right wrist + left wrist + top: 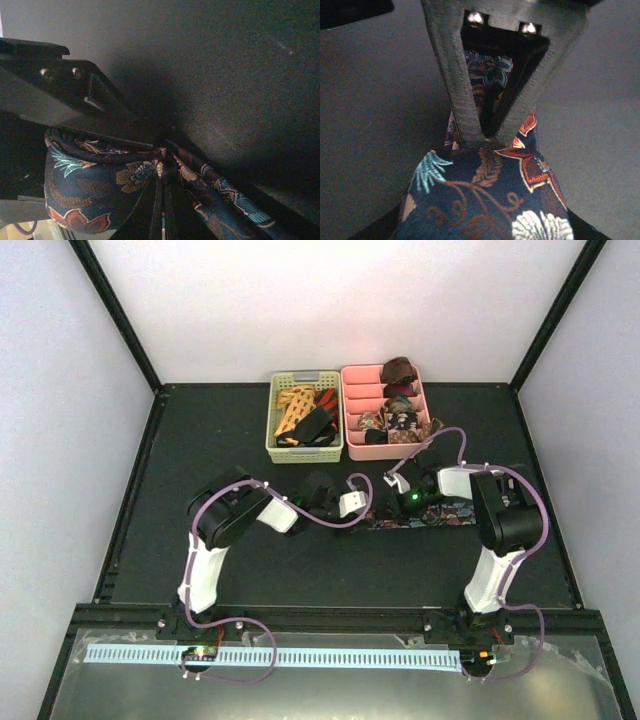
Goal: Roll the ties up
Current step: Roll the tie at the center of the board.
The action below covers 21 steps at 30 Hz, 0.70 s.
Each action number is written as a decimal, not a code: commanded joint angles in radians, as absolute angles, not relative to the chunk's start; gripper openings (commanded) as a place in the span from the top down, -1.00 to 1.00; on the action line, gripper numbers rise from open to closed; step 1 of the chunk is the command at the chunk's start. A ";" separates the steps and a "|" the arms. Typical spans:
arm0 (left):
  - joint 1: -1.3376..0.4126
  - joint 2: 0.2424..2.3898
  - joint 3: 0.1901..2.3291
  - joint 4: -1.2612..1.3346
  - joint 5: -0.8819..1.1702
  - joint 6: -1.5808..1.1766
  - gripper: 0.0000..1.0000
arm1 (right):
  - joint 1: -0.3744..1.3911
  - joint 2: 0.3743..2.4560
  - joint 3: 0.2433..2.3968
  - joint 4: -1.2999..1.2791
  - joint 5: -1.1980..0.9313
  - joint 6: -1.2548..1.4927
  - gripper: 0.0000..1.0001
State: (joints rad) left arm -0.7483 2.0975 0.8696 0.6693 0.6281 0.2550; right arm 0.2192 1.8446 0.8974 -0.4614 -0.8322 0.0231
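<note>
— Left gripper [487, 135]?
— Pinched shut on the navy floral tie [485, 200], gripping the fabric right at the tips.
— And the right gripper [405, 502]?
— Clamped on the same tie, on a bunched, partly rolled end.
— Where exactly?
— Lying as a strip on the dark table [250, 560], on the near side of the pink tray [385, 452].
— Other ties [398, 370]?
— Coiled in that tray, and heaped in the green basket [305, 454] just beside it.

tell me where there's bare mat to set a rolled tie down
Bare mat left of the green basket, out to the left edge. Also the patch between the arm bases, nearer than the floral tie. Crowded: the middle, where the left gripper and right gripper meet the tie before the pink tray.
</note>
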 commanded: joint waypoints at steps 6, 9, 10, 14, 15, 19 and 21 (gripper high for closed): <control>-0.800 2.007 0.865 0.283 0.395 0.486 0.27 | 0.152 1.769 0.938 -0.582 -0.867 -0.069 0.50; -0.805 2.011 0.881 0.219 0.355 0.500 0.27 | 0.147 1.725 0.925 -0.591 -0.906 -0.068 0.20; -0.806 2.012 0.885 0.210 0.350 0.500 0.27 | 0.148 1.720 0.921 -0.586 -0.923 -0.056 0.12; -0.811 2.012 0.896 0.183 0.343 0.504 0.26 | 0.172 1.735 0.918 -0.556 -0.961 -0.009 -0.02; -0.811 2.012 0.901 0.179 0.342 0.505 0.26 | 0.182 1.746 0.920 -0.552 -0.964 -0.002 -0.03; -0.815 2.020 0.919 0.164 0.341 0.507 0.26 | 0.215 1.780 0.923 -0.542 -0.950 0.004 -0.02; -0.816 2.026 0.930 0.155 0.338 0.506 0.26 | 0.222 1.796 0.928 -0.540 -0.949 0.001 0.03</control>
